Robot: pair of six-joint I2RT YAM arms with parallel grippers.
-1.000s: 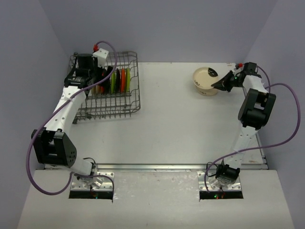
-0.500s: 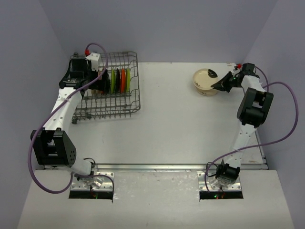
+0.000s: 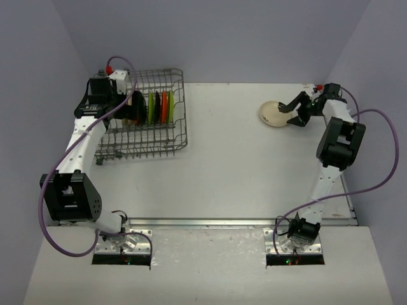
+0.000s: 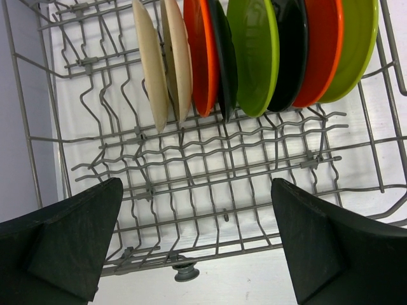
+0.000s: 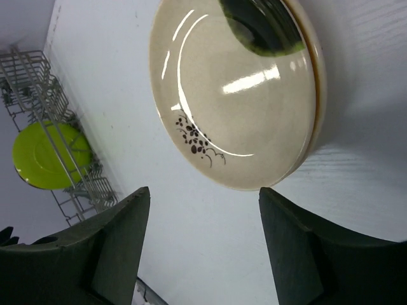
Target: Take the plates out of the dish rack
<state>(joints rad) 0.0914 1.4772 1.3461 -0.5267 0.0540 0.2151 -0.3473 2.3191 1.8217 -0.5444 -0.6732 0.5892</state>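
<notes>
Left arm stretches along the left edge of the table (image 3: 241, 171), left gripper (image 4: 196, 190) spread wide above the dish rack (image 3: 173, 136) in the far-left corner. Right arm reaches the far-right corner, right gripper (image 5: 203, 194) open by a cream plate (image 3: 273, 113) lying flat. Left wrist cam shows the plates (image 4: 251, 57) racked on edge: cream, orange, black, green. Right wrist cam catches the cream plate's flower print.

A: Dish rack (image 3: 149, 136), near half: bare tines, reachable from above?
B: Yes. Far half: plates (image 4: 253, 57) upright, tightly packed, slim gaps. Raised wire sides all round. Desk (image 3: 241, 165) centre: open run.
</notes>
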